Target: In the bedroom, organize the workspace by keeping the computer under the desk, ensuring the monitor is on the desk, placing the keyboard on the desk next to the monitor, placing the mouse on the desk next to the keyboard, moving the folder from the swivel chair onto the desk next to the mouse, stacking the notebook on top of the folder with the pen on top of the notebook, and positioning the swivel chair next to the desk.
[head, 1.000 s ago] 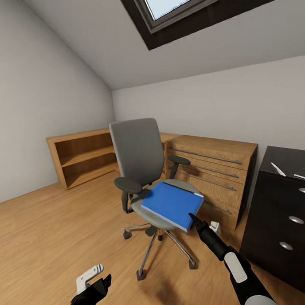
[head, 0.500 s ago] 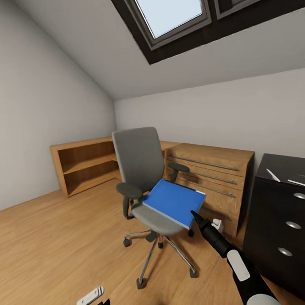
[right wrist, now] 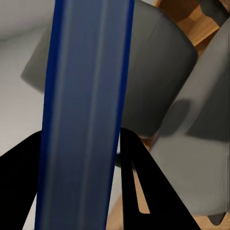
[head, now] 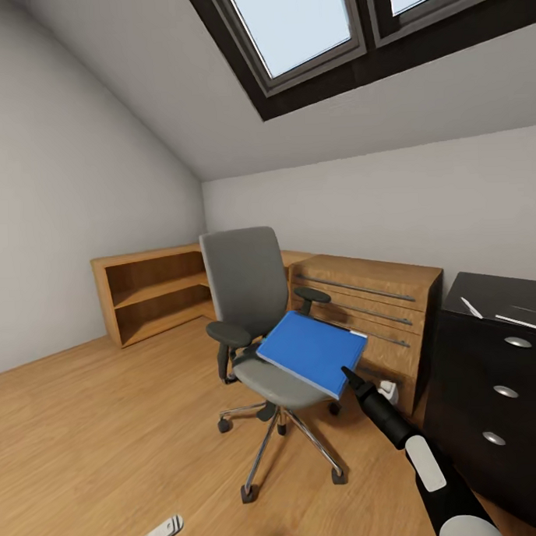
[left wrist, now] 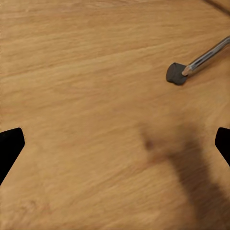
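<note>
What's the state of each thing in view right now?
folder: tilted, lifted at one edge above the seat, clamped by the right pincer.
swivel chair: upright on the floor, away from the desk.
left pincer: open, empty, over bare floor.
desk: its three drawers shut.
pen: lying on the desk top.

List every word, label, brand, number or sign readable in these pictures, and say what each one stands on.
None: no readable text anywhere.
Flat bright blue folder, its edge between the right gripper's fingers: plain cover, no label.
Grey swivel chair: no brand mark.
Black-topped desk with round silver knobs: unmarked.
Light-wood cabinet with long bar handles: unmarked.
</note>
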Tool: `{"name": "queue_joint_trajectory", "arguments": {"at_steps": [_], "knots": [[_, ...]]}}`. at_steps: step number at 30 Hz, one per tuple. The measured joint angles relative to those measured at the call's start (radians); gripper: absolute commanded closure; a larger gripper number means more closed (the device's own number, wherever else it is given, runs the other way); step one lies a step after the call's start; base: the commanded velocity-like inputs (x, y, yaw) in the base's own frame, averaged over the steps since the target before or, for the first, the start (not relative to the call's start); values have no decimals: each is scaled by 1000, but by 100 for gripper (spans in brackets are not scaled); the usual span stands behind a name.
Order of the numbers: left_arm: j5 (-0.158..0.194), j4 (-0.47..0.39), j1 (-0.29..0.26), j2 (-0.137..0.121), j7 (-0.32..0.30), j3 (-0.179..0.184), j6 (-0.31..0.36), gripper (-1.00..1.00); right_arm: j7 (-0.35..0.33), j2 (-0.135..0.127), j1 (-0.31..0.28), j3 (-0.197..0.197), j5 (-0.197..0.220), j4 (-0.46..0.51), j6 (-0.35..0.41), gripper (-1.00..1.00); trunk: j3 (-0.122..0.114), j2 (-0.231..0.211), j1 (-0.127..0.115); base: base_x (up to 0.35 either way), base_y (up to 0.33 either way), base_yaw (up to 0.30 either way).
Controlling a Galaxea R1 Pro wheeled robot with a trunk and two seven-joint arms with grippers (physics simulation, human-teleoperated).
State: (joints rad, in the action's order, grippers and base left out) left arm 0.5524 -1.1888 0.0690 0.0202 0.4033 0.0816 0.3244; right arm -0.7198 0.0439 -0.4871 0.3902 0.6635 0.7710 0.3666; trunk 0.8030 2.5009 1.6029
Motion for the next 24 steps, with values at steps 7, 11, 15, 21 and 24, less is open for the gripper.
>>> {"name": "queue_joint_trajectory", "arguments": {"at_steps": [7,11,15,21,24], "knots": [[-3,27,0,0,-1,1,-1,-100,2,-18,0,23,0,65,0,100,0,0,0,0,-29,0],[-3,30,0,-1,0,1,-1,-100,16,-16,22,29,-4,156,-2,100,0,0,0,0,-23,0],[-4,31,0,0,0,0,-1,-100,42,-4,100,31,0,354,-1,100,-4,0,-1,0,-4,0],[-3,32,0,0,0,1,-1,-100,47,17,199,30,-16,590,2,100,-26,-8,-6,0,0,0],[-3,34,0,0,0,1,-1,-100,41,17,230,30,-34,644,4,100,-36,-29,-18,0,0,0]]}}
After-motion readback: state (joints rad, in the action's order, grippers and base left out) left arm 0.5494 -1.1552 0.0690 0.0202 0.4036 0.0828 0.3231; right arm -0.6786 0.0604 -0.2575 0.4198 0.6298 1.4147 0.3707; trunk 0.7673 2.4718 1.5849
